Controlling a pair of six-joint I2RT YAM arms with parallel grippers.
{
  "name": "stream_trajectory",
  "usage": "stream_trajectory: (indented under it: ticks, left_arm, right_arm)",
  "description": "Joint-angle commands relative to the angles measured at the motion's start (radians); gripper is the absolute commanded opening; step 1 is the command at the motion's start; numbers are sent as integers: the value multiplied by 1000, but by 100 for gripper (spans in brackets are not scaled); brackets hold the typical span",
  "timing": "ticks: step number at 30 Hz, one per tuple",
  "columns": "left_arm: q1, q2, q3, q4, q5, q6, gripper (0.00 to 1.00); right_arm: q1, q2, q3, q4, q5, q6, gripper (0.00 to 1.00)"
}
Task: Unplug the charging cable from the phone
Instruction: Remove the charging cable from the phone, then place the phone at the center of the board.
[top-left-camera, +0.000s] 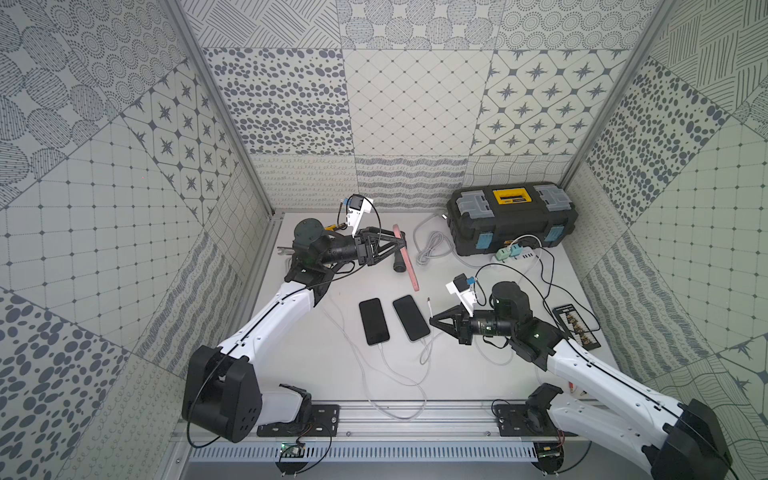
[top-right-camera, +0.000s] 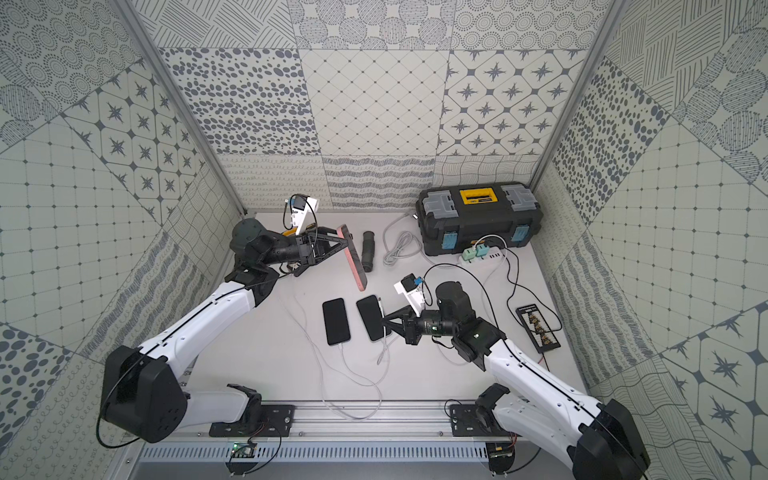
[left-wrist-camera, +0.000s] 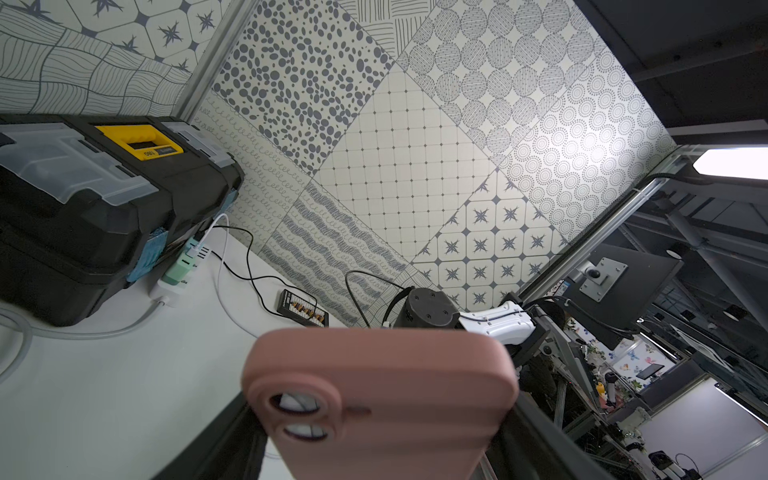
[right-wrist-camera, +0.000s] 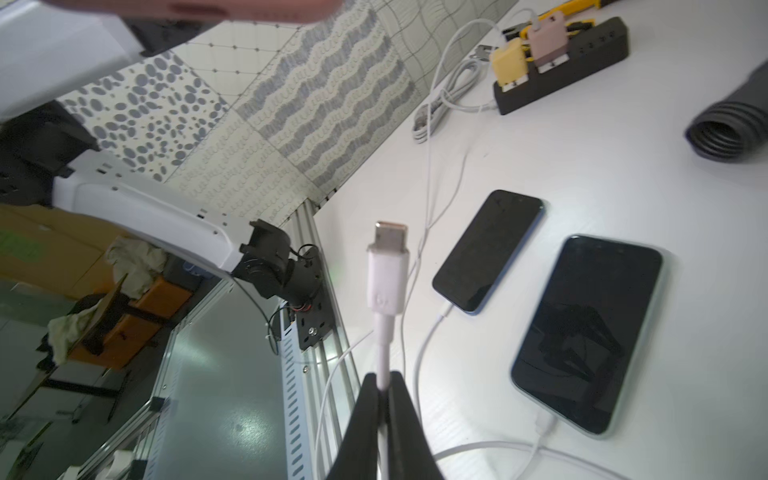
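Pink phone (top-left-camera: 410, 266) aloft, apart from cable plug (right-wrist-camera: 386, 270)

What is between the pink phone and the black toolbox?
In a top view, a black ribbed hose and a coiled grey cable lie between the pink phone and toolbox.

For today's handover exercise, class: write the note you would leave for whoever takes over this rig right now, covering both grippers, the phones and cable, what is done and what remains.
Left gripper: shut on the pink phone, held up off the table.
Right gripper: shut on the white cable just behind its plug, which is free in the air.
Done: that plug is out of the pink phone.
Black phones: flat on the table, each with a cable plugged in.
Left: probably set phone and cable down.
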Motion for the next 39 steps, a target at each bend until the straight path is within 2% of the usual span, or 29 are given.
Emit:
stream_trajectory:
  ticks: [1,8,11,14,19,24,34,39]
  left_arm:
    - [7,-9,10,85,-10,10,0]
    - [6,-7,1,93,-7,-1,0]
    - [6,-7,-4,103,-6,-8,0]
    - [6,-6,-7,111,-4,-16,0]
    - [6,-4,-11,126,1,-28,0]
    - [6,-3,-19,147,16,-44,0]
    - [3,11,-50,237,54,-92,0]
    - [-8,30,-53,264,62,-117,0]
  right_arm:
    - [5,-9,-22,-104,247,41,0]
    - [5,-27,-44,-143,363,69,3]
    - [0,-36,-34,-178,413,80,9]
    - [-8,-40,-4,-209,432,88,27]
    - [-14,-51,52,-237,414,77,51]
    - [-26,-61,119,-250,328,41,70]
    - [-76,-18,278,-253,-32,-26,95]
    - [-84,44,379,-255,-150,-30,97]
